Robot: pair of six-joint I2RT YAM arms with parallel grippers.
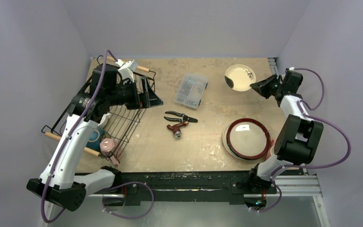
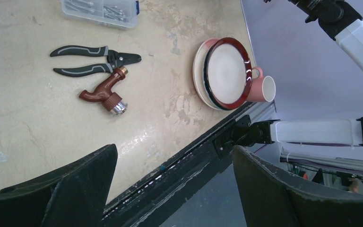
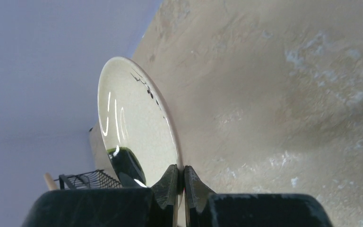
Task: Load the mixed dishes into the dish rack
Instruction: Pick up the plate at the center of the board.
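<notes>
While the right pincer (image 3: 180, 172) was pressed together on the rim of the cream plate (image 3: 137, 123) at the far-right corner of the surface (image 1: 208, 146), the left pincer (image 2: 174, 161) hung spread wide above the dish rack (image 1: 123, 118), holding nothing. Rack sat at left side of surface w/ a pink mug (image 1: 108, 145) at its near end. Red-rimmed plate (image 1: 247, 138) lay stacked on a cream one by the right arm, 2nd pink mug (image 2: 261, 88) just beside the stack. Pliers (image 1: 180, 116), brown tap (image 1: 177, 128) & clear box (image 1: 190, 91) lay btwn rack & plates.
</notes>
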